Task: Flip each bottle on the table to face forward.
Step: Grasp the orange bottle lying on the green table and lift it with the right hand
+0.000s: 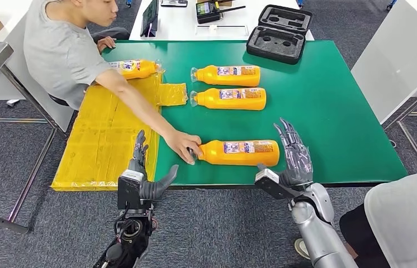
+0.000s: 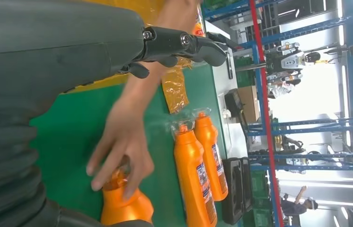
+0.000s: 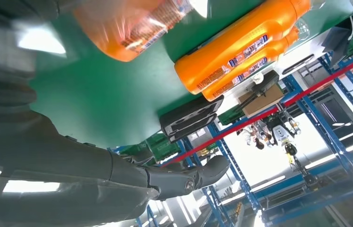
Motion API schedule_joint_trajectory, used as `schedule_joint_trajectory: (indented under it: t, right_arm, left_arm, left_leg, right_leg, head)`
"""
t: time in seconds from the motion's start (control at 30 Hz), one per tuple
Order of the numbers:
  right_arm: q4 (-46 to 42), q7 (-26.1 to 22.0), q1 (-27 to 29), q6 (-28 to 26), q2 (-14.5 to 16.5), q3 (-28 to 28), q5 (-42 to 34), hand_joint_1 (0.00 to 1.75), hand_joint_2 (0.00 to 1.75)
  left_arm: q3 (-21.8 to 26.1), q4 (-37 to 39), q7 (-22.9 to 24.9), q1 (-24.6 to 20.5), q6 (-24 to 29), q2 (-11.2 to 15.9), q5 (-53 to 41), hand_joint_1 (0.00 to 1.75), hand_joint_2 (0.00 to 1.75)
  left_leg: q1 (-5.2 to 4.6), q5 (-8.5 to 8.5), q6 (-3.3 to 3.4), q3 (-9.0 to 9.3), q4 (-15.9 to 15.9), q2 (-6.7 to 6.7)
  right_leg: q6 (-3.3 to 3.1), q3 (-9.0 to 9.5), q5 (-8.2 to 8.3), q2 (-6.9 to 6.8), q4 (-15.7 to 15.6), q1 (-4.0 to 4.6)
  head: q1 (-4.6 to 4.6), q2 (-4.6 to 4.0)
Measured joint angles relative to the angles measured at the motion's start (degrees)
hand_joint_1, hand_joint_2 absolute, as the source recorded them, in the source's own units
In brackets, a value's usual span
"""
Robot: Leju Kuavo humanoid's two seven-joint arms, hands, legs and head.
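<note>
Several orange bottles lie on their sides on the green table (image 1: 329,111). The nearest bottle (image 1: 241,153) (image 2: 125,206) (image 3: 132,26) lies near the front edge, label up, and a person's hand (image 1: 183,146) (image 2: 118,146) grips its cap end. Two more bottles (image 1: 228,75) (image 1: 230,98) (image 2: 194,184) (image 3: 241,47) lie side by side farther back. A fourth bottle (image 1: 133,68) rests at the far left on yellow plastic. My left hand (image 1: 139,178) hovers open at the front edge, left of the near bottle. My right hand (image 1: 293,153) is open just right of that bottle's base.
A yellow plastic sheet (image 1: 105,139) covers the table's left part. A black foam case (image 1: 279,33) sits at the far right corner. The person (image 1: 64,50) sits at the left side, arm stretched across. Another person's clothing (image 1: 407,218) is at the lower right.
</note>
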Motion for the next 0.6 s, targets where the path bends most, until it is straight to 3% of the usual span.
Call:
schedule_joint_trajectory:
  t: [0.4, 0.6]
  right_arm:
    - [0.92, -1.69, 0.52, 0.85, -0.15, 0.14, -8.55, 0.00, 1.75]
    - [3.57, -1.56, -0.04, 1.66, -0.39, 2.25, -7.60, 0.00, 1.75]
  left_arm:
    - [-2.05, 0.03, 0.00, 0.08, 0.87, 0.04, 0.81, 0.00, 1.75]
    - [-3.50, 0.03, 0.00, 0.03, 0.80, 0.21, 0.74, 0.00, 1.75]
  left_leg:
    - [-0.01, 0.00, 0.00, -0.01, 0.00, -0.02]
    - [0.00, 0.00, 0.00, -0.01, 0.00, -0.02]
  right_leg:
    - [0.00, 0.01, 0.00, -0.01, 0.00, -0.02]
    - [0.00, 0.01, 0.00, -0.01, 0.00, -0.01]
  head:
    - [0.01, 0.00]
    - [0.01, 0.00]
